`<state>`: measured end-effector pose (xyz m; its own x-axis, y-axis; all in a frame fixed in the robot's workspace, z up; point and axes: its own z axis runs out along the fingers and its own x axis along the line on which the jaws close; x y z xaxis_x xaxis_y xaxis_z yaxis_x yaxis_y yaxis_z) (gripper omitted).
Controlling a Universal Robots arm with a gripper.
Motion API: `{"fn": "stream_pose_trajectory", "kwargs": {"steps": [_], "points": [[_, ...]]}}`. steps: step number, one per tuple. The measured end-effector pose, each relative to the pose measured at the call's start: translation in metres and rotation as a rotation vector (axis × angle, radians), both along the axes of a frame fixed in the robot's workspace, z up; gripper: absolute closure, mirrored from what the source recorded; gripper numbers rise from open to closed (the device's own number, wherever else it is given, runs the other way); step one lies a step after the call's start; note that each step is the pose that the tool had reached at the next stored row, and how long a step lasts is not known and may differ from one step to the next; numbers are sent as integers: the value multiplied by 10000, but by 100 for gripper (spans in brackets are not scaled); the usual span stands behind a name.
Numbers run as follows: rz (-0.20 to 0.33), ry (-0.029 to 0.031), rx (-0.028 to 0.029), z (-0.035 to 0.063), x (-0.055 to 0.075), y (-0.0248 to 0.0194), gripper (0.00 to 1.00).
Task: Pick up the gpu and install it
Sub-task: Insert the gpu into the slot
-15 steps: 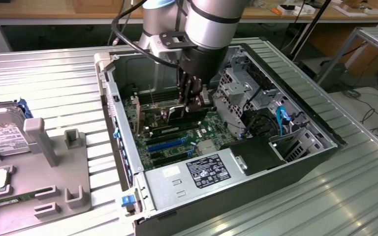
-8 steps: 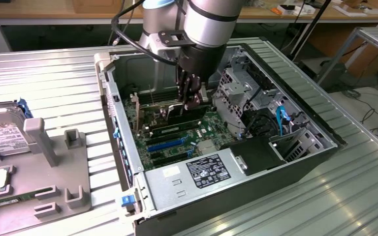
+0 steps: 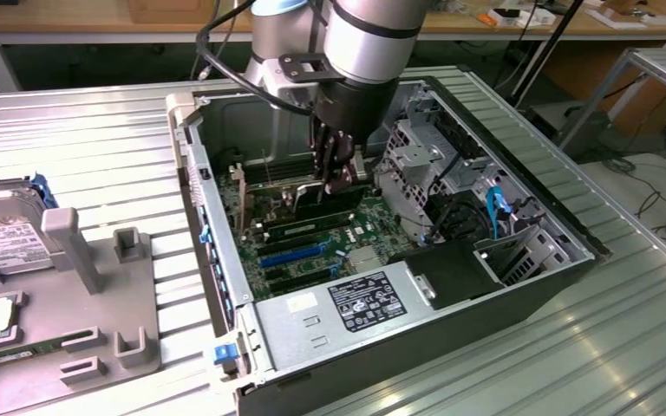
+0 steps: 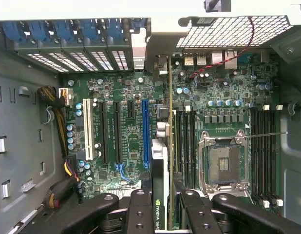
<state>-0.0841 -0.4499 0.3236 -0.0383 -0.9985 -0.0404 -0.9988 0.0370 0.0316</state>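
Exterior view: the claw reaches down into the open computer case lying on the bench, pinching the gpu by its upper edge; the card stands on edge low over the motherboard; whether it touches a slot I cannot tell.

Wrist view: the claw has a finger on each face of the gpu, which is seen edge-on; it runs parallel to the long blue slot, between that slot and the memory slots.

Seating the card seems the step in hand; done well, it wants the card kept plumb, its lower edge true along the slot and its bracket square to the case's rear opening; pressure should go straight down and even, with no twist.
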Motion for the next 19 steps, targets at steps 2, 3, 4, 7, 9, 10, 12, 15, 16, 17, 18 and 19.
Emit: {"fn": "stream_pose_trajectory", "kwargs": {"steps": [2, 3, 4, 7, 9, 10, 12, 15, 16, 17, 18, 19], "points": [[0, -1, 0, -59, 0, 0, 73], [0, 0, 0, -80, 0, 0, 73], [0, 0, 0, -100, 0, 0, 73], [-1, 0, -3, -139, 0, 0, 73], [0, -5, -4, -143, -1, 2, 73], [16, -7, -4, -144, -1, 1, 73], [115, -10, -2, -148, -12, -9, 73], [352, -15, -4, -190, -36, -54, 73], [411, -18, -2, -201, -41, -69, 73], [474, -21, -2, -213, -47, -81, 73], [509, -29, -1, -233, -65, -85, 73], [509, -42, -3, -250, -94, -86, 73]]}}
